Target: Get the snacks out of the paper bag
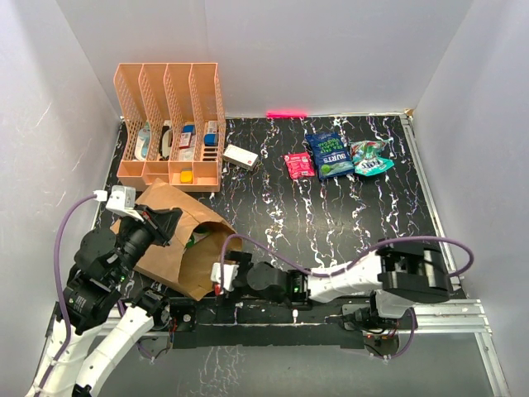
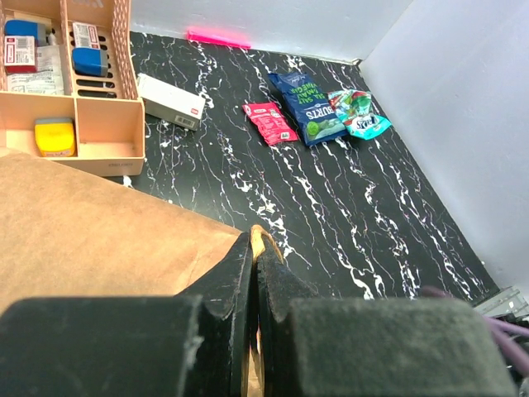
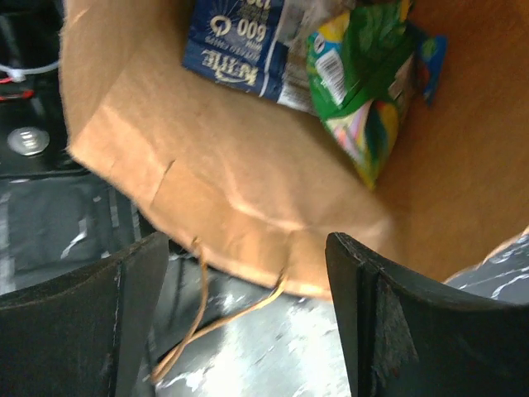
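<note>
— What is being held in the containers, starting from the left?

— At the far left, little boxes (image 2: 54, 136) are being stored in the compartments of the orange rack (image 1: 169, 124). Near it, the paper bag (image 1: 178, 248) is lying on its side on the table (image 1: 331, 223), at the near left, with its mouth turned to the right. Inside it, a dark blue packet (image 3: 240, 50) and a green-yellow bag (image 3: 364, 91) are being shown to the right wrist camera.

— And what is lying outside?

— A white box (image 1: 240, 156) is lying just right of the rack. Further right, at the far side, a pink-red packet (image 1: 299, 165), a dark blue chip bag (image 1: 329, 155) and a teal bag (image 1: 370, 157) are lying in a row.

— How are the arms being posed?

— The bag's upper handle is being pinched by the left gripper (image 2: 254, 244), jaws clenched on the paper cord. The right gripper (image 3: 248, 248) is being held low at the bag's mouth, jaws spread wide and grasping nothing, with the arm stretched leftward along the near edge.
</note>
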`<state>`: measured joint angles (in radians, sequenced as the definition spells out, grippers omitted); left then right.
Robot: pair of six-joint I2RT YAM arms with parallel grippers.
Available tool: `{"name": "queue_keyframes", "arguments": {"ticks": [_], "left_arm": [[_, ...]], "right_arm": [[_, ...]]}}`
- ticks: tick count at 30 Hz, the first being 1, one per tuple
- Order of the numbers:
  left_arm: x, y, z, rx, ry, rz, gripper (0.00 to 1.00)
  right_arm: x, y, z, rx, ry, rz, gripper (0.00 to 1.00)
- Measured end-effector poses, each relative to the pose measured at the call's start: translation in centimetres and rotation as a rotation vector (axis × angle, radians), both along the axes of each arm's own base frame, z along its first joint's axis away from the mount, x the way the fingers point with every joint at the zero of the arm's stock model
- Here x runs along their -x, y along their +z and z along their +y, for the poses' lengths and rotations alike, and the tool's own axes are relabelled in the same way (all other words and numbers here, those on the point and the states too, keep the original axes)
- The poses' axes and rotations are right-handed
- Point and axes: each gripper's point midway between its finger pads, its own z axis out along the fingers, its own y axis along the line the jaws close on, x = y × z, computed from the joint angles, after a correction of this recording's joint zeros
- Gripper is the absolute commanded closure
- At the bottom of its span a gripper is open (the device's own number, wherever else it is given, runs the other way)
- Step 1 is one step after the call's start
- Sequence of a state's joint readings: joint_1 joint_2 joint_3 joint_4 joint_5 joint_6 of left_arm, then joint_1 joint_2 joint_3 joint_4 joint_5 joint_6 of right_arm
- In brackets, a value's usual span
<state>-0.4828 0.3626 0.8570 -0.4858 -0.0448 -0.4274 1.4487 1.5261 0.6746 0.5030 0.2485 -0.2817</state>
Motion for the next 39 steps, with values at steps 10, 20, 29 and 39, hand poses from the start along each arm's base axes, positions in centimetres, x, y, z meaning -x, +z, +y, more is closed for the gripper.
{"name": "queue_keyframes", "arguments": {"ticks": [10, 20, 29, 39], "left_arm": [[0.4, 0.2, 0.3, 0.018, 0.006, -0.004, 1.00], [1.0, 0.6, 0.0, 0.030, -0.022, -0.020, 1.00], [1.4, 1.0, -0.7, 0.036, -0.067, -0.041, 1.00], [1.5, 1.1, -0.9, 0.034, -0.085, -0.042, 1.00]], "right_arm": [[-3.1, -0.4, 5.3, 0.059, 0.047, -0.340, 0.19], [-8.2, -3.9, 7.6, 0.101, 0.068, -0.435, 0.19], [-11.7, -4.9, 11.3, 0.080, 0.094, -0.496, 0.19], [-14.2, -4.9, 13.7, 0.060, 0.069, -0.525, 0.51]]}}
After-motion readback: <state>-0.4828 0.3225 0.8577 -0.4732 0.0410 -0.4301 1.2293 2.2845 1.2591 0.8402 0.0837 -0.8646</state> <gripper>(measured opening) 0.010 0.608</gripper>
